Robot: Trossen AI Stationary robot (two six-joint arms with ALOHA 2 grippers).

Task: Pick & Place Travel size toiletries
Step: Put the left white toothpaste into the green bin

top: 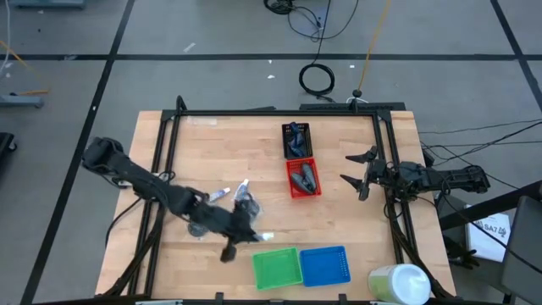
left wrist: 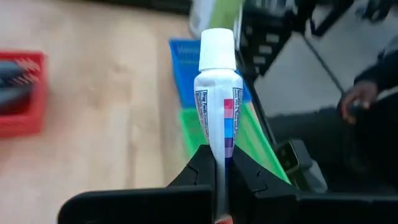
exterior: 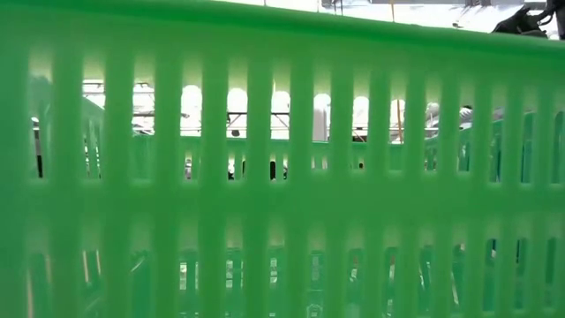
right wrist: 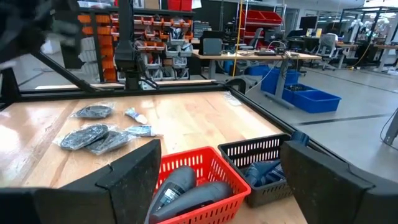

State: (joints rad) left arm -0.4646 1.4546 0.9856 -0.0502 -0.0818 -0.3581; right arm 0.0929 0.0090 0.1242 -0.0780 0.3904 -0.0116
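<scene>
green basket [exterior: 282, 177] fills low view; left end effector [left wrist: 219, 163] grips white tube [left wrist: 217, 93].

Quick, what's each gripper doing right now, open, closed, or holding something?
Left gripper: closed on a white tube, near the green basket.
Right gripper: open, holding nothing, beside the red basket.

Baskets, middle: black basket [top: 295, 138] toward the table's [top: 339, 212] far edge, red basket [top: 303, 179] touching it on the near side.
Baskets, near edge: green basket [top: 277, 268] and blue basket [top: 325, 266] side by side, green on the left.
Cylinder [top: 398, 283]: near right corner, right of blue basket.
Loose toiletries: tube [top: 222, 194] and wrapped pads [top: 247, 203] left of red basket.
Left gripper [top: 246, 235]: over the table just left of green basket, white tube [left wrist: 217, 99] between its fingers.
Right gripper [top: 360, 174]: right of red basket.
</scene>
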